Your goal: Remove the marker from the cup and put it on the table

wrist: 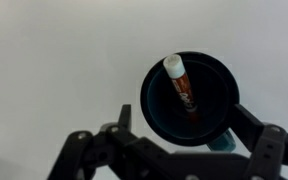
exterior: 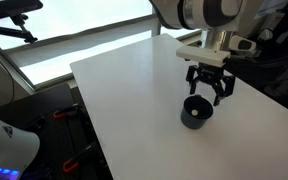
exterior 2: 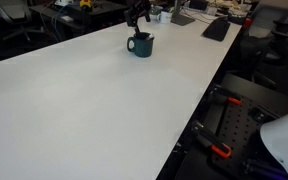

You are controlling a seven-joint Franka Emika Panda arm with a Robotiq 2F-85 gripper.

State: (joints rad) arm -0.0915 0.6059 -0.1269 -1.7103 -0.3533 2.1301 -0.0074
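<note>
**If the gripper (exterior: 209,95) drops off-centre, that cup (exterior: 196,113) is going over**

Since the marker (wrist: 182,88) leans inside the cup with its white end propped on the rim, I'd guess a finger could clip that rim or knock the marker sideways instead of pinching it. A light cup would likely slide or tip on the table (exterior: 124,90). A crooked pull might drag the cup up too. Arm points down at a tilt, gripper hovering just above the cup, jaws spread wide either side of it, holding nothing.
</note>
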